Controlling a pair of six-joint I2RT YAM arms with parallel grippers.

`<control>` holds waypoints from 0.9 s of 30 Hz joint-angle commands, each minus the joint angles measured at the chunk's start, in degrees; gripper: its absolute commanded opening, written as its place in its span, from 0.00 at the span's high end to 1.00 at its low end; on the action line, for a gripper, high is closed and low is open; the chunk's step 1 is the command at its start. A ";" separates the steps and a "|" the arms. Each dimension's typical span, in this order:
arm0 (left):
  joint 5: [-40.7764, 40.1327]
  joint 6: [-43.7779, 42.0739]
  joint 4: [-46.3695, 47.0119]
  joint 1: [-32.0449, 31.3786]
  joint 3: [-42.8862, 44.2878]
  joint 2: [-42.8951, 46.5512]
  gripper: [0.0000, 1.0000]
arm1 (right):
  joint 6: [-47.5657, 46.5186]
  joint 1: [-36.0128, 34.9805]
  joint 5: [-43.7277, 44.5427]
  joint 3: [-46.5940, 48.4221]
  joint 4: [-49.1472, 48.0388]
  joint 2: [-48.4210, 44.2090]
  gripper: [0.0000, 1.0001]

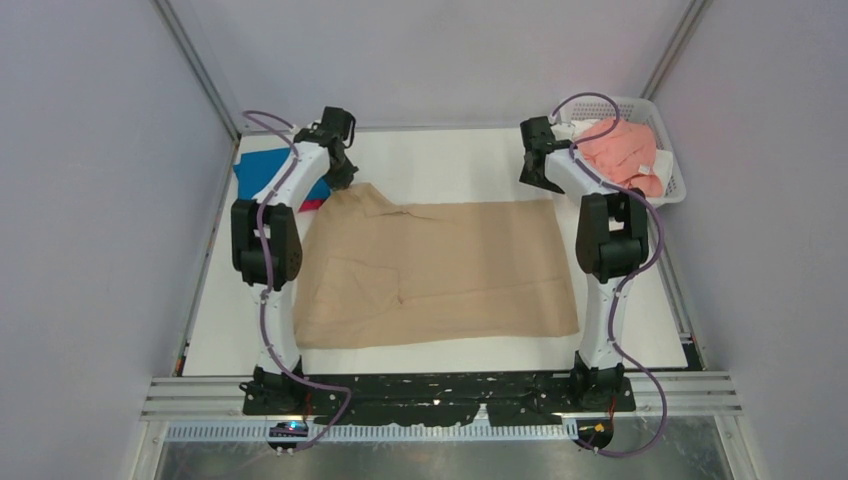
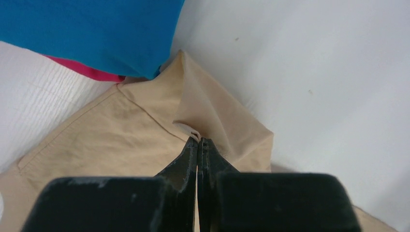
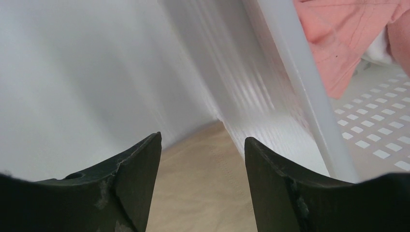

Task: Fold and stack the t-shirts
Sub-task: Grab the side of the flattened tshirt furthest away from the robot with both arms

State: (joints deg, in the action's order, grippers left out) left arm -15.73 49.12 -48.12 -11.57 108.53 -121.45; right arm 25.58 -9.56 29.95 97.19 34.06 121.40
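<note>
A tan-beige t-shirt lies spread across the middle of the table. My left gripper is shut on its far left corner, and the cloth rises to a peak at the fingertips. My right gripper is open over the shirt's far right corner. Tan cloth shows below the gap between its fingers, apart from them. A bright blue t-shirt lies on a magenta-red one at the far left. A salmon pink t-shirt sits in the basket.
A white mesh basket stands at the far right corner, its rim just right of my right gripper. Grey walls close in the table on three sides. The blue and magenta shirts lie just left of my left gripper.
</note>
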 commanded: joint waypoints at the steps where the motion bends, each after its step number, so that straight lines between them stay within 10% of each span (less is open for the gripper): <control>1: -1.70 -1.25 -2.29 -0.12 -3.46 3.32 1.00 | -0.25 0.63 0.20 3.08 1.69 1.48 0.32; 16: 3.03 0.67 4.45 -0.47 -12.97 8.08 1.00 | 3.89 0.77 0.07 6.64 7.02 7.04 0.39; 27: 2.87 0.60 5.40 -0.49 -14.89 10.84 1.00 | 5.79 0.80 1.96 3.82 6.65 5.30 0.67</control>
State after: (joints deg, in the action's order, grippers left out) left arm -13.21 49.30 -44.38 -11.90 94.65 -114.15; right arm 29.69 -8.88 29.56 101.49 40.99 128.40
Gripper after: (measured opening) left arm 0.009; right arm 0.368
